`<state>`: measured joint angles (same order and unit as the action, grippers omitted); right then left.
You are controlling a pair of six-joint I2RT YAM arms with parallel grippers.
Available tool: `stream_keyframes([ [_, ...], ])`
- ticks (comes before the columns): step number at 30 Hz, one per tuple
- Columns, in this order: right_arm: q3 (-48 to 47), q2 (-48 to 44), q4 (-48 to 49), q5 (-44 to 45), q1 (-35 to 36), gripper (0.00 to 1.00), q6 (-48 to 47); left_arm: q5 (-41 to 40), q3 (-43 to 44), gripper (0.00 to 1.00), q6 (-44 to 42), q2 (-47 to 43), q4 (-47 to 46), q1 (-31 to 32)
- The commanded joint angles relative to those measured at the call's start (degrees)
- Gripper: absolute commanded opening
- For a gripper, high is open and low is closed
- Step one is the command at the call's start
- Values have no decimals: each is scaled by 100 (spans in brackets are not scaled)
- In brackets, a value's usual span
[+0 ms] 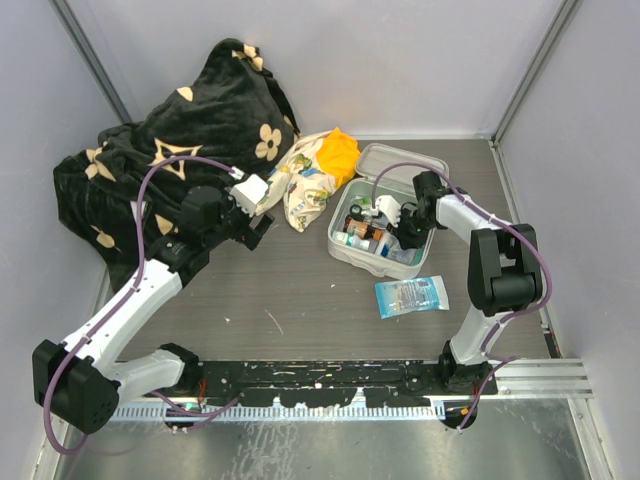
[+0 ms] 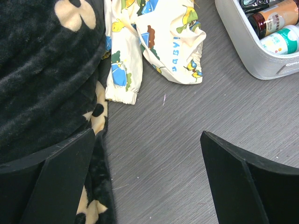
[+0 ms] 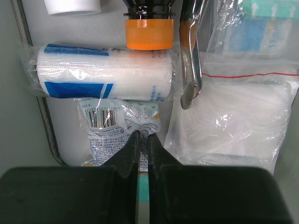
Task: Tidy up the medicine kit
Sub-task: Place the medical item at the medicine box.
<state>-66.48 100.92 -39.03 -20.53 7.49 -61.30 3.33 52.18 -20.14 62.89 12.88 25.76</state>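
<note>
The medicine kit [image 1: 345, 248] is a pale grey case lying open at the table's right centre, lid [image 1: 400, 165] hinged back, with bottles and packets inside. My right gripper [image 1: 405, 228] reaches down into it. In the right wrist view its jaws [image 3: 143, 135] are pinched together on the edge of a white crinkled packet with a barcode [image 3: 117, 123]. My left gripper [image 1: 256, 222] is open and empty low over bare table [image 2: 149, 177], at the blanket's edge. The kit's corner [image 2: 252, 56] shows at the upper right of the left wrist view.
Inside the kit lie a wrapped gauze roll [image 3: 103, 72], an orange-capped bottle [image 3: 148, 33], a metal tool [image 3: 190, 70] and a clear zip bag [image 3: 233, 121]. A blue-white packet [image 1: 411, 295] lies on the table. A floral-and-orange cloth [image 1: 305, 185] and a black blanket [image 1: 170, 150] lie at the left.
</note>
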Motion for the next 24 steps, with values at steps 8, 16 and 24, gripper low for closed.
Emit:
stream_keyframes([
  [8, 74, -87, 50, 6, -4, 30, 84, 54, 30, 98, -10, -91, -278, -35],
  [16, -154, -426, -190, -50, -2, 53, 158, 69, 8, 98, -30, -109, -294, -36],
  [24, -343, -886, -283, -341, -6, 76, 577, 102, 66, 98, -94, -79, -156, -31],
])
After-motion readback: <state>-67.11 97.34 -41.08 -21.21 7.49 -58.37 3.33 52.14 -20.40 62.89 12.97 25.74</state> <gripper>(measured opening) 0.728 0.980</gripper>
